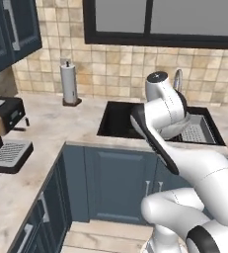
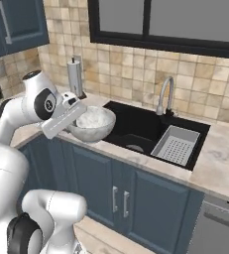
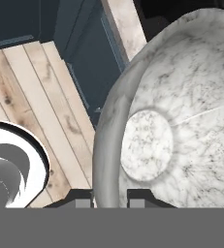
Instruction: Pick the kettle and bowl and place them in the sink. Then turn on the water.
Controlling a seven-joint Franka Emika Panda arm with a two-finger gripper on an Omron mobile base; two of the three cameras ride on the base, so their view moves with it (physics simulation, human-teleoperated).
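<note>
**A:** What is the arm doing at this moment?

**B:** It is carrying the bowl [image 2: 91, 124]. In the right base view the bowl is held up near the counter's [image 2: 220, 158] front edge, just left of the sink's [image 2: 136, 126] near left corner. The hand view looks into its speckled inside, with wooden floor and dark cabinet fronts beyond its rim, so part of it seems to hang out past the counter's front edge.

**A:** How does the gripper [image 3: 110, 197] hold it?

**B:** Its jaws are nearly shut, pinched on the bowl's rim, one finger tip on each side of the wall.

**A:** Which step is this, would you say?

**B:** The bowl's trip to the sink, I judge: lifted, not yet over the basin. I can make out no kettle in these views, so I cannot say whether it is already in.

**A:** And next?

**B:** The bowl wants moving right and back over the black basin, clear of the grey drain tray [image 2: 178, 144] at the sink's right end and of the faucet [image 2: 165, 94] on the back edge, then lowering before the jaws let go. No water is running yet.
</note>
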